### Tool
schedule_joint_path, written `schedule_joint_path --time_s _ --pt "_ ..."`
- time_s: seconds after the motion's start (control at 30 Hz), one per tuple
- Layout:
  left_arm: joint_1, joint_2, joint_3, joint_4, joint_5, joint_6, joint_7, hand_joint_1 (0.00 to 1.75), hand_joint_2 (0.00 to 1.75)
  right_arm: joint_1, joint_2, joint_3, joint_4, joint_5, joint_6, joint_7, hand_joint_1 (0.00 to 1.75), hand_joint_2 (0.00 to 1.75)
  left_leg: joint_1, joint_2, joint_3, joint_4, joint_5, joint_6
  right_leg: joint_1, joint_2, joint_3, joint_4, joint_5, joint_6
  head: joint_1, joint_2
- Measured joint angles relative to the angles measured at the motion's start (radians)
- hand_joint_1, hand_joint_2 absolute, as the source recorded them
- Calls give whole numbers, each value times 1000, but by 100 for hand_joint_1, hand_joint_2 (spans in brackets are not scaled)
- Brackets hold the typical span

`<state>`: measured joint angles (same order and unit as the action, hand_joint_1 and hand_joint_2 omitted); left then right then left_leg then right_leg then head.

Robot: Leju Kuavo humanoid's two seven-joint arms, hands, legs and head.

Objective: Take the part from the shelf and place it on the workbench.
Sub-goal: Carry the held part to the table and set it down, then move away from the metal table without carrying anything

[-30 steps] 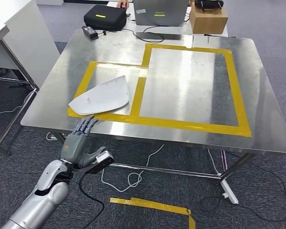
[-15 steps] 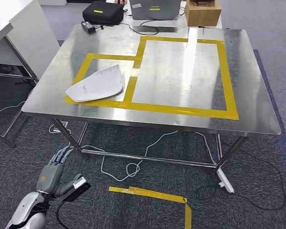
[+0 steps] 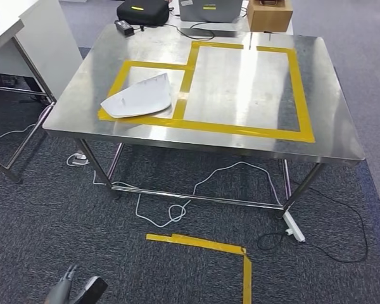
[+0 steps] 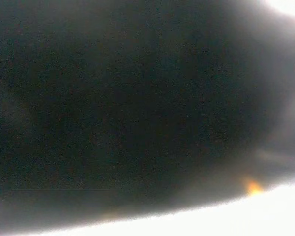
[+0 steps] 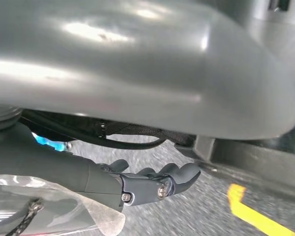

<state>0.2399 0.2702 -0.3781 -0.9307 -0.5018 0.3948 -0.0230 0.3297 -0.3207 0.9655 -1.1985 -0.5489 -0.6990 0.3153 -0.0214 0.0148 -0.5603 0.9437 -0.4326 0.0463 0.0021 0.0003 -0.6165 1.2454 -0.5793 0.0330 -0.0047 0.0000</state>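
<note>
Part (image 3: 139, 97) lies flat on the workbench (image 3: 322, 120) inside the yellow tape outline, my left hand (image 3: 76, 290) having dropped away empty with fingers apart, right hand (image 5: 153, 183) likewise holding nothing; placement judged complete.

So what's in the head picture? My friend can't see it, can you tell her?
A white curved part lies on a shiny metal workbench, inside the smaller of two yellow tape frames. The robot's left hand hangs low over grey carpet, holding nothing. A black case and a cardboard box sit past the far edge.
</note>
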Motion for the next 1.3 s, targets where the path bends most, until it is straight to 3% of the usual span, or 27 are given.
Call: schedule_joint_path --time_s 0.03,0.1,0.13,0.17,0.23,0.27,0.33,0.37,0.4,0.43,0.47,0.5,0.57,0.63,0.67,0.73,0.8,0.87,0.9,0.93,0.97,1.0,1.07,1.13,1.17,1.23,1.3 --pt "6 -9 -4 16 7 0 1 0 0 8 1 -17 -8 1 0 1 0 0 0 -1 -15 5 11 -3 -1 0 56 -68 23 0 0 0" --pt "13 -20 -10 41 17 -1 2 0 0 19 2 -45 -21 4 0 3 0 0 -2 -3 -38 21 27 -10 -1 1 181 -236 21 -6 -1 0" --pt "14 -24 -11 51 24 -4 3 0 0 23 4 -56 -27 4 0 4 0 0 -3 -4 -43 28 33 -14 0 1 219 -293 8 -10 -1 0" --pt "15 -28 -13 60 35 -9 6 0 0 27 5 -64 -31 4 -1 4 0 0 -3 -5 -46 31 40 -19 2 1 236 -321 -2 -17 0 0" --pt "16 -38 -16 81 60 -21 17 0 0 35 9 -77 -37 2 -1 4 0 0 -1 -7 -52 35 46 -30 2 -2 221 -323 9 -32 2 0" --pt "18 -45 -19 93 74 -25 23 0 0 38 11 -83 -38 0 -1 4 0 0 1 -8 -59 48 24 -36 0 -4 210 -322 20 -42 2 0" --pt "23 -63 -26 115 98 -29 32 0 0 45 16 -94 -41 -7 -1 1 0 0 7 -11 -82 128 -75 -50 -2 -8 182 -322 45 -53 -3 0" --pt "25 -72 -31 124 108 -31 36 0 0 49 18 -101 -42 -10 -1 -3 0 0 11 -11 -94 192 -130 -56 -1 -9 167 -322 57 -54 -5 0" --pt "25 -81 -37 131 119 -33 43 0 0 53 20 -108 -43 -15 -1 -7 0 0 15 -11 -102 258 -166 -60 -1 -11 151 -320 68 -53 -6 0" --pt "26 -90 -44 136 130 -35 51 0 0 55 23 -115 -44 -19 -1 -11 0 0 18 -11 -102 306 -177 -63 0 -13 135 -317 79 -52 -5 0" --pt "27 -96 -50 139 139 -37 60 0 0 57 25 -120 -44 -22 -1 -14 0 0 22 -11 -87 324 -164 -65 0 -14 119 -313 90 -50 -5 0" --pt "29 -101 -60 139 151 -38 76 0 0 59 28 -126 -44 -26 -1 -17 0 0 25 -11 -55 304 -138 -66 0 -15 103 -307 99 -48 -5 0" --pt "32 -104 -83 131 173 -36 114 0 0 64 33 -139 -44 -29 -1 -20 0 0 27 -11 52 170 -97 -63 0 -14 76 -292 115 -40 -6 0" --pt "35 -105 -110 117 190 -31 148 0 0 70 39 -153 -44 -32 -1 -22 0 0 25 -13 145 32 -105 -53 1 -14 55 -280 130 -29 -5 0" --pt "36 -105 -122 110 194 -29 157 0 0 72 42 -158 -44 -33 -1 -22 0 0 22 -14 164 -3 -113 -47 0 -15 49 -276 138 -22 -4 0" --pt "40 -105 -141 101 199 -26 166 0 0 76 44 -167 -44 -30 -1 -22 0 0 18 -11 155 -16 -107 -33 -4 -15 40 -272 147 -8 -4 0" --pt "43 -105 -157 93 204 -20 173 0 0 84 46 -176 -47 -20 -1 -16 0 0 17 -6 136 -18 -88 -13 -7 -10 21 -235 101 1 -2 0" --pt "41 -103 -172 87 213 -8 182 0 0 92 48 -188 -52 -6 -1 -8 0 0 12 -2 110 -18 -66 0 -8 -6 -16 -120 2 6 0 0" --pt "40 -103 -180 86 218 1 189 0 0 94 49 -194 -54 -2 -1 -5 0 0 9 -1 95 -17 -54 3 -8 -5 -33 -51 -37 8 1 0" --pt "38 -105 -189 86 225 12 197 0 0 96 49 -199 -55 1 -1 -4 0 0 6 0 78 -15 -42 4 -8 -4 -40 3 -53 8 0 0" --pt "36 -107 -199 86 233 26 207 0 0 97 50 -204 -55 2 -1 -4 0 0 3 0 61 -12 -31 4 -8 -4 -31 25 -44 8 0 0" --pt "33 -110 -212 86 244 40 219 0 0 99 50 -208 -55 1 -1 -4 0 0 1 0 44 -9 -20 4 -7 -4 -5 9 -17 6 0 0" --pt "25 -113 -244 85 273 64 240 0 0 101 50 -216 -55 -3 -1 -4 0 0 -1 0 14 0 -2 0 -5 -4 100 -122 32 -1 1 0" --pt "20 -112 -278 82 304 83 255 0 0 102 51 -224 -58 -6 -1 -5 0 0 -4 -1 -6 13 16 -6 -2 -4 207 -279 28 -8 1 0" --pt "17 -110 -294 80 318 90 261 0 0 103 51 -227 -59 -6 -1 -6 0 0 -4 0 -12 17 24 -11 0 -3 231 -321 19 -11 2 0" --pt "13 -103 -325 77 341 102 269 0 0 107 52 -232 -61 -7 -1 -7 0 0 -2 -1 -21 21 36 -21 1 -4 223 -336 24 -20 3 0" --pt "11 -95 -352 73 357 110 273 0 0 110 53 -235 -62 -8 -1 -7 0 0 2 -5 -37 50 -3 -35 -1 -7 204 -338 44 -37 1 0"
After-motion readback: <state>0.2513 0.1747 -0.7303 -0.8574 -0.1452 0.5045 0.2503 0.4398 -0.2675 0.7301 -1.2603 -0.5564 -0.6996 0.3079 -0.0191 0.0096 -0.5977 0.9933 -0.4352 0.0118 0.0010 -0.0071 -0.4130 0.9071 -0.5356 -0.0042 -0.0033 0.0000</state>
